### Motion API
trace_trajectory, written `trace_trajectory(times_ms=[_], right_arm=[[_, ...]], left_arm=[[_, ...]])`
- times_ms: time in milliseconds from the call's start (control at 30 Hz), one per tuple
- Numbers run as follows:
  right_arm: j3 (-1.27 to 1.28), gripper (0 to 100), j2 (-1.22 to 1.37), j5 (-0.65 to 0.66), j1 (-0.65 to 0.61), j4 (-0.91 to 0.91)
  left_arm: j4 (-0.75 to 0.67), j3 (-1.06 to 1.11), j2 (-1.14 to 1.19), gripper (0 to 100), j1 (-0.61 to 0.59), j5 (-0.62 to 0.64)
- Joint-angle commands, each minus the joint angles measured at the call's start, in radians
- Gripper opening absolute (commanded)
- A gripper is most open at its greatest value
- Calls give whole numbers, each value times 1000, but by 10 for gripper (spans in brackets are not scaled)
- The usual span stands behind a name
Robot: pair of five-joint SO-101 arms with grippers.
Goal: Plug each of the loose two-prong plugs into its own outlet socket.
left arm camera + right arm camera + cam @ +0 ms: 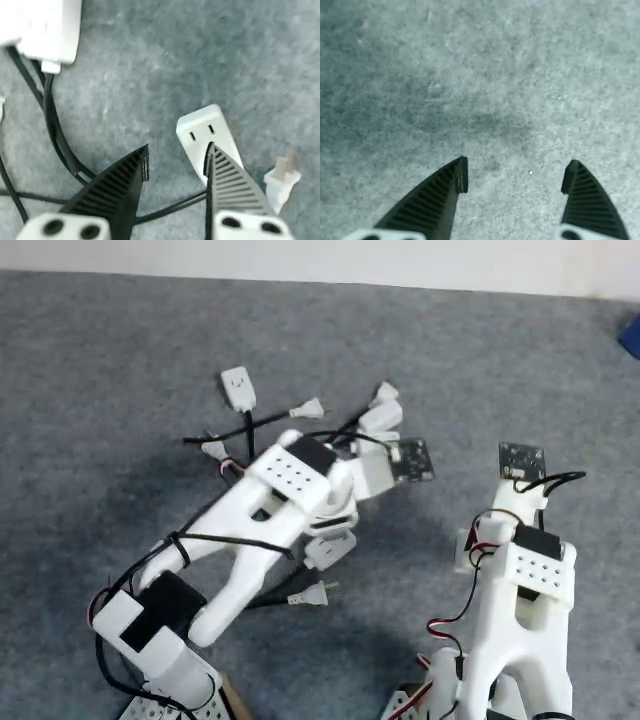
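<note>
Grey felt tabletop (150, 60) carries a white two-slot outlet socket (202, 131); the left pincer (177, 152) is spread, one fingertip over it. Right pincer (517, 167) gapes, empty.

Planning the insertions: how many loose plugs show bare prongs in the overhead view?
About 4: three far plugs lie beyond the left arm; the near plug lies on that arm's near side.
</note>
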Motion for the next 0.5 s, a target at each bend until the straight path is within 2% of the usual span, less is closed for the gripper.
trace_trajectory(times_ms=[0,233,467], right_arm=[[-42,299,2,12,8,1],[-42,299,2,12,7,1],[-42,299,2,12,7,1]], left_arm=[[18,-15,-8,189,-1,-11],[18,71,-10,189,87,-5],[11,113,-8,189,74,51]])
